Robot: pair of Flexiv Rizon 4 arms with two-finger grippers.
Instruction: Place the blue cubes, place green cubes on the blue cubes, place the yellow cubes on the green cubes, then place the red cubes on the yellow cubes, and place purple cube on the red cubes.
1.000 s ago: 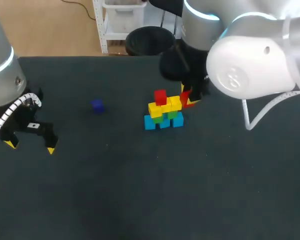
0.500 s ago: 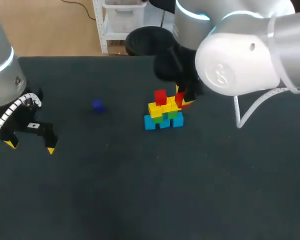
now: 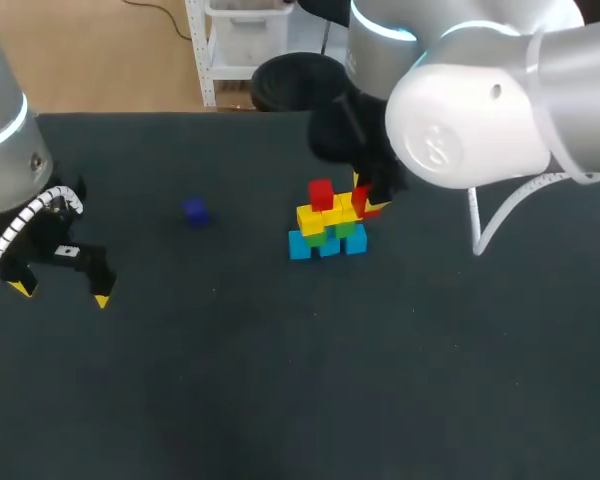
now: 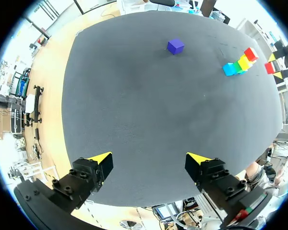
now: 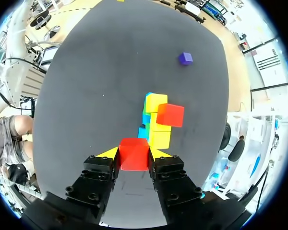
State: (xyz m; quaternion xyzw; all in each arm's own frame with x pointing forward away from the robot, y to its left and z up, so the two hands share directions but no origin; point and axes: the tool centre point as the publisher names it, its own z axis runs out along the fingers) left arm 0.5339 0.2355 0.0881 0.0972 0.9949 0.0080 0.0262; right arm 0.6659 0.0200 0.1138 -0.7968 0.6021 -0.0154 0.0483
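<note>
In the middle of the table stands a stack: blue cubes at the bottom, green cubes on them, then yellow cubes, with one red cube on top. My right gripper is shut on a second red cube. It hovers just off the stack's right end, higher than the yellow layer. The purple cube lies alone to the left of the stack. Far off at the table's left side, my left gripper stands open and holds nothing.
The dark table has wide free room in front of the stack and between the stack and my left gripper. My right arm's bulky white body hangs over the table's back right.
My right arm has shifted a little to the left, bringing its red cube closer to the stack. The left arm and the loose purple cube have not moved.
</note>
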